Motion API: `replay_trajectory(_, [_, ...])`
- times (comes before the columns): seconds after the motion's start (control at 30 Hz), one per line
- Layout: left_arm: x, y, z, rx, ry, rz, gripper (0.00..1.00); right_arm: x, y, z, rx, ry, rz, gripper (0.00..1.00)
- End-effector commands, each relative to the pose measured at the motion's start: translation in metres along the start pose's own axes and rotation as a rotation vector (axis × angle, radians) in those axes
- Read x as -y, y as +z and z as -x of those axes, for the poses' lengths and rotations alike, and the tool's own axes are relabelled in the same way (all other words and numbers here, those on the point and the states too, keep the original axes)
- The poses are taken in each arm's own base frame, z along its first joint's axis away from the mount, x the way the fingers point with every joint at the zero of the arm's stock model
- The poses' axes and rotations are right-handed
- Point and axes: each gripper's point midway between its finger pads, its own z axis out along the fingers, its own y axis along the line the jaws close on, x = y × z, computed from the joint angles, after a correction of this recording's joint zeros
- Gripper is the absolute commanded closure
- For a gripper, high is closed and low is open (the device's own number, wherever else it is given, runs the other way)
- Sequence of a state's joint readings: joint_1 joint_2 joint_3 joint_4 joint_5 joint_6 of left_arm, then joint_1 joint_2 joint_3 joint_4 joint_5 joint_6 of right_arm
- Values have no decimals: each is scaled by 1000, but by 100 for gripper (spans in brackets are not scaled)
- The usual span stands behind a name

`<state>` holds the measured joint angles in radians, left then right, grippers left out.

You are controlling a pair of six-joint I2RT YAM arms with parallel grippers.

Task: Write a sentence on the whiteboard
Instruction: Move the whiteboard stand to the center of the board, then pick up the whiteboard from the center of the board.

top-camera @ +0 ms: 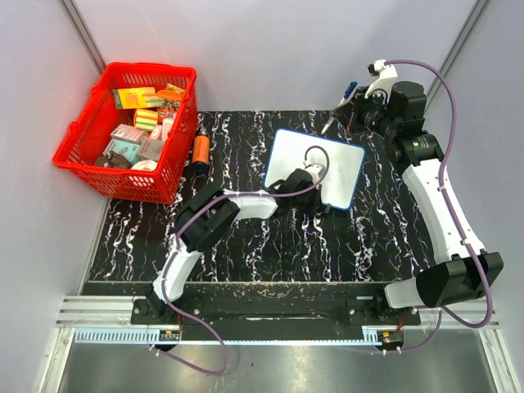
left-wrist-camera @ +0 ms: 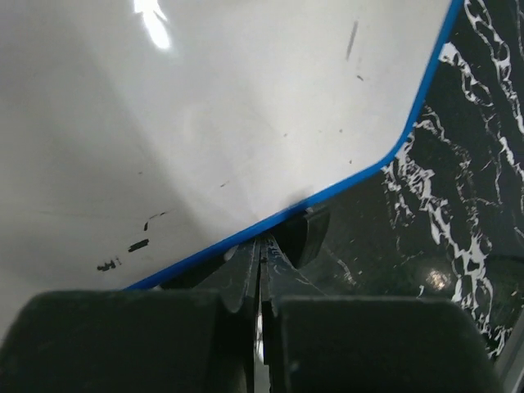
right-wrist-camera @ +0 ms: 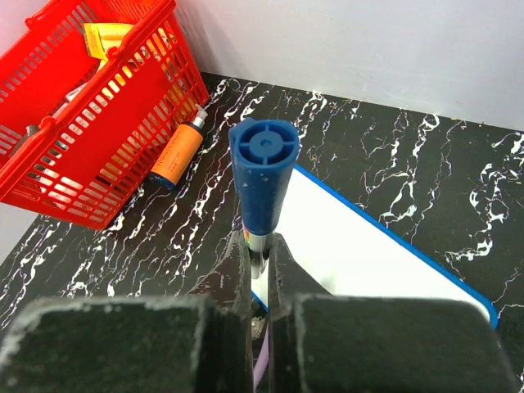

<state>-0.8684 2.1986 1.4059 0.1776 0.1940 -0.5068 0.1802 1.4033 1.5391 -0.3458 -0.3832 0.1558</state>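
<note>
The whiteboard (top-camera: 336,160) lies flat on the black marbled mat, white with a thin blue rim. My left gripper (top-camera: 309,182) rests over its near part, shut. In the left wrist view its tips (left-wrist-camera: 262,246) meet at the whiteboard's (left-wrist-camera: 205,123) blue rim with nothing between them. The sentence is out of view; the visible white surface carries only a few small dark specks. My right gripper (top-camera: 359,105) hangs beyond the board's far right corner, shut on a blue-capped marker (top-camera: 342,102). In the right wrist view the marker (right-wrist-camera: 262,164) stands up between the right gripper's (right-wrist-camera: 260,250) fingers, above the whiteboard (right-wrist-camera: 360,254).
A red basket (top-camera: 82,151) with several boxes stands at the back left, also seen in the right wrist view (right-wrist-camera: 106,131). An orange bottle (top-camera: 201,151) lies beside it on the mat, between basket and board. Grey walls close the back and sides.
</note>
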Motion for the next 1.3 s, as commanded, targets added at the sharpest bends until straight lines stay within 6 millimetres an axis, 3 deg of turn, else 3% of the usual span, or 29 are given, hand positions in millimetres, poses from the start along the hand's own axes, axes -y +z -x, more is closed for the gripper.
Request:
replay_trajectory(0.0, [27,19,10,58,-21,-39,100,-5,-13,25,72,-30,1,100])
replay_trajectory(0.17, [39,24,10,97,-29,-61,100,-4,-12,23,66,-28,0,100])
replay_trajectory(0.27, [47,14,11,107,-10,-99,100,-4,-13,22,66,-26,2,100])
replay_trajectory(0.33, [61,-4,20,130,22,-148,99,-2,-13,23,66,-28,-3,100])
replay_trajectory(0.43, [75,-34,23,158,68,-211,87,-2,-13,23,67,-28,-1,100])
replay_trajectory(0.5, [82,-61,24,191,101,-237,73,-2,-13,22,64,-26,0,100])
replay_trajectory(0.53, [72,-68,7,169,103,-220,69,-1,-13,23,64,-27,0,100])
replay_trajectory(0.57, [82,-88,22,226,119,-243,60,-1,-14,23,66,-27,-2,100])
replay_trajectory(0.6, [78,-97,23,246,132,-234,55,-1,-13,22,64,-27,1,100])
replay_trajectory(0.63, [69,-104,11,233,135,-226,51,-1,-13,22,62,-24,1,100])
replay_trajectory(0.67, [78,-121,21,273,157,-262,48,0,-14,22,63,-25,-1,100])
replay_trajectory(0.7, [75,-129,22,280,175,-281,39,0,-13,22,63,-24,1,100])
replay_trajectory(0.73, [69,-134,14,258,162,-297,36,1,-13,22,61,-23,1,100])
replay_trajectory(0.8, [51,-149,26,257,81,-335,33,0,-14,22,63,-23,4,100])
replay_trajectory(0.83, [37,-153,22,250,38,-341,33,1,-13,20,58,-20,3,100])
replay_trajectory(0.93, [6,-169,48,343,-23,-373,27,1,-13,20,60,-20,7,100])
replay_trajectory(1.0, [-18,-166,58,358,-19,-320,22,1,-13,20,59,-20,10,100])
replay_trajectory(1.03, [-24,-165,74,365,-19,-300,21,0,-13,20,59,-20,11,100])
replay_trajectory(1.07, [-41,-154,65,304,-58,-259,21,1,-13,19,59,-17,10,100])
replay_trajectory(1.23, [-87,-155,103,360,-160,-237,20,1,-15,18,61,-17,15,100])
replay_trajectory(1.27, [-96,-151,102,344,-179,-230,20,1,-16,19,64,-18,16,100])
